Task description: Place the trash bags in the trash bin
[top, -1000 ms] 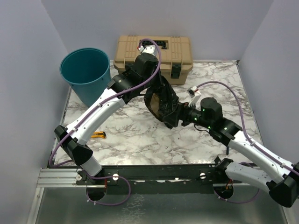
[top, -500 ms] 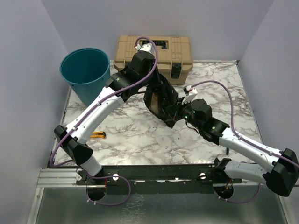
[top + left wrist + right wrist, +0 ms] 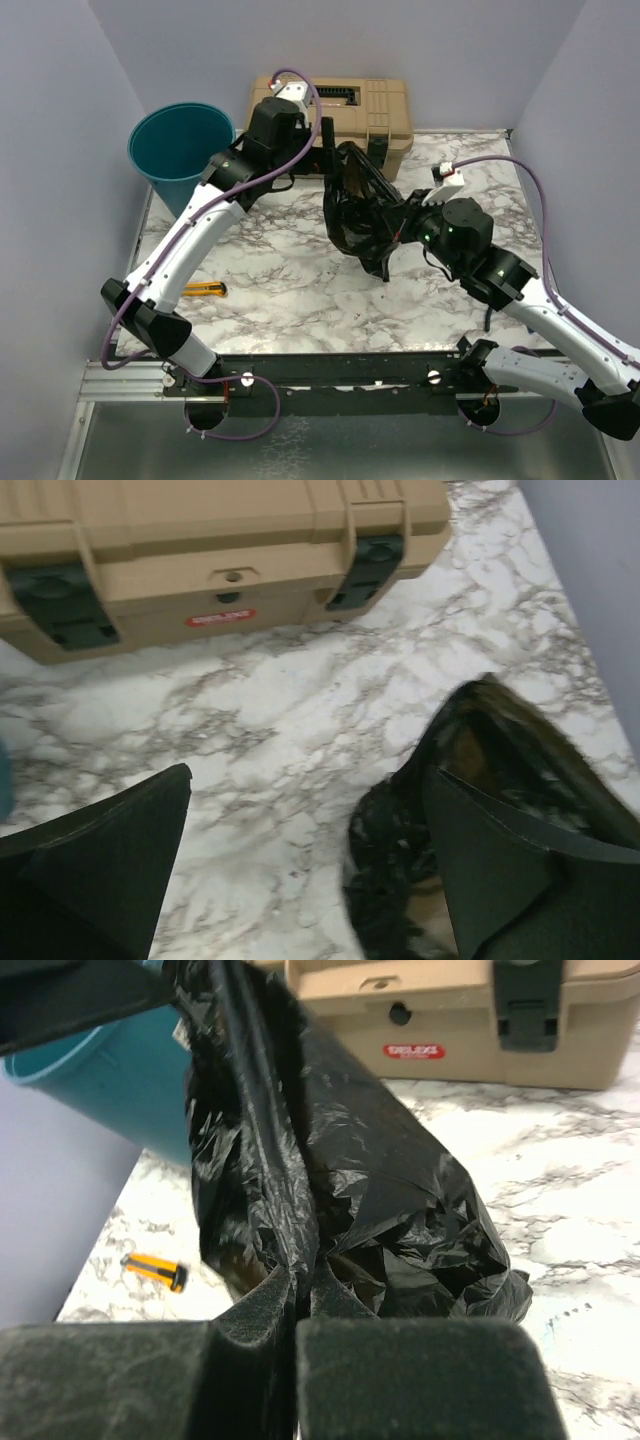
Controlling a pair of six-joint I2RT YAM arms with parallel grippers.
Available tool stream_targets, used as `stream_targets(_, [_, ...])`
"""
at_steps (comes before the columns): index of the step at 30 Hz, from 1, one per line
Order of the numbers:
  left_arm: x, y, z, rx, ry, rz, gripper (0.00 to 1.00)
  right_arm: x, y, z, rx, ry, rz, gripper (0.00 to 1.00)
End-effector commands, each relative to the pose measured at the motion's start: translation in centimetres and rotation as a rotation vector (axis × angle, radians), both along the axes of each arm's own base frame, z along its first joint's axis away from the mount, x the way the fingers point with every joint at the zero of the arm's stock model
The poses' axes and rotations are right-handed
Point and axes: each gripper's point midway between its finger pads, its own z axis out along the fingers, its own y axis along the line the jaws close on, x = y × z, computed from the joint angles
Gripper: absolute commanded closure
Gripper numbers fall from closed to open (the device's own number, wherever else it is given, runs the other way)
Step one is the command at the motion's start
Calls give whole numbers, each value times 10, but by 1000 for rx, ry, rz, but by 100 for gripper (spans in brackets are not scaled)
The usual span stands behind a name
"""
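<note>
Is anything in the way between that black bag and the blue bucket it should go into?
Yes: the left arm. Its wrist and open left gripper hang between the trash bag, pinched in the right gripper, and the trash bin. The toolbox sits behind that line.

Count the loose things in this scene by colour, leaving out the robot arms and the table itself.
Black: 1, the trash bag
Teal: 1, the trash bin
Tan: 1, the toolbox
Orange: 1, the small tool
Blue: 1, the tool partly under the right arm
Total: 5
</note>
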Motion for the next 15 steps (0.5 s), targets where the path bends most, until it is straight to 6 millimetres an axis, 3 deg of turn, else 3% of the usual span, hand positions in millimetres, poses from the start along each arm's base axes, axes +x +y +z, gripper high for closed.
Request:
stream_targets(1, [2, 61, 16, 184, -79, 36, 1, 2, -32, -2, -78, 65, -155, 99])
stream_targets(5, [9, 95, 11, 308, -59, 55, 1, 3, -47, 10, -93, 60, -215, 99])
stream_targets(10, [21, 158, 20, 490, -71, 261, 1, -2, -52, 17, -94, 54, -212, 99])
stream_targets(15, [43, 219, -5, 588, 50, 377, 1, -10, -58, 23, -60, 44, -205, 99])
